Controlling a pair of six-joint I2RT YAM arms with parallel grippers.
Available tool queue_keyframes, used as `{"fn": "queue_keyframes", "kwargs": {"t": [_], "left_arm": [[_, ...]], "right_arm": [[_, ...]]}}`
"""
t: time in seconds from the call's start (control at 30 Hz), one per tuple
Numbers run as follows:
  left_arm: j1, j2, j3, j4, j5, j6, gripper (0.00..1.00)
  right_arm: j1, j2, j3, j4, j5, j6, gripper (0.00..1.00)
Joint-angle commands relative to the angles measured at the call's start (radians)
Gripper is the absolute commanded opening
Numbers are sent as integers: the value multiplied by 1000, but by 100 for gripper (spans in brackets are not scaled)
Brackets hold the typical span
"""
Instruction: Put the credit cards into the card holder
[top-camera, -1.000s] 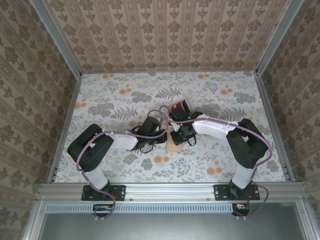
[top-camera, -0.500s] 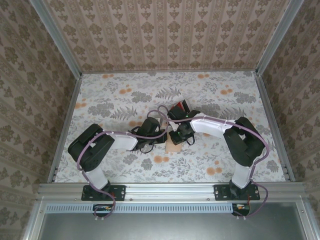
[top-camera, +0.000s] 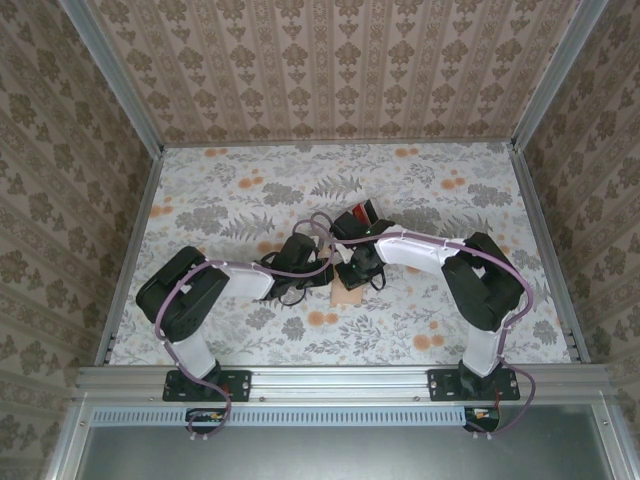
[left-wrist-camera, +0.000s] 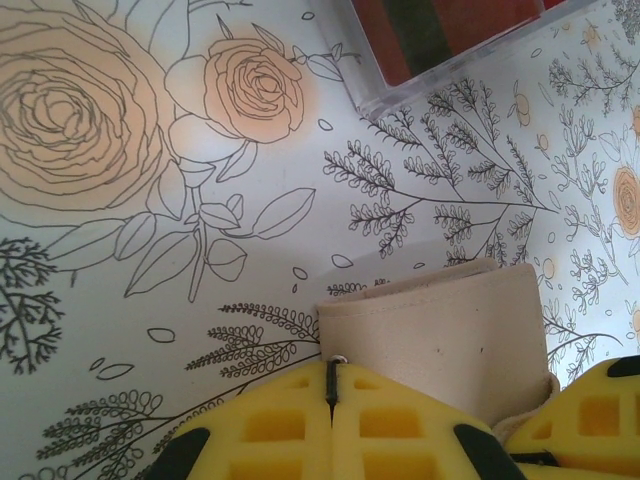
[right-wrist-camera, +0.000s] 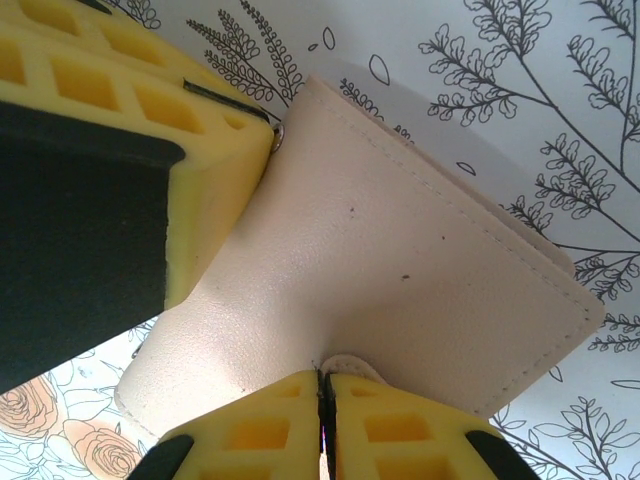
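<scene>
Work surface (top-camera: 250, 190) — pale floral print with orange blooms. Enclosure walls (top-camera: 330, 60) — beige damask pattern, aluminium-framed.

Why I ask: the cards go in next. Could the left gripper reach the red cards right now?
Probably not yet: the left gripper is shut at the card holder's corner, the right gripper pinching another edge. The red cards lie beyond with nothing between, so letting go should free the way.

The card holder (right-wrist-camera: 400, 270) is plain tan, folded, with a stitched border. My left gripper (left-wrist-camera: 330, 368) pinches its corner and my right gripper (right-wrist-camera: 322, 378) pinches one edge. The credit cards (left-wrist-camera: 440, 25), red with a dark stripe, lie together near it, not touching it.
</scene>
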Motion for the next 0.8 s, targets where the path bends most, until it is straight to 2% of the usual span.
{"fn": "queue_keyframes", "kwargs": {"t": [0.0,0.33,0.53,0.77], "left_arm": [[6,-16,-28,-60,-44,9,5],[43,-177,-101,-129,-141,25,5],[69,-270,-146,-167,-190,26,6],[93,-400,-205,-238,-248,28,8]], "right_arm": [[15,104,-38,12,82,-9,13],[17,131,-25,14,159,19,13],[28,124,0,44,140,40,13],[55,179,122,24,124,37,14]]}}
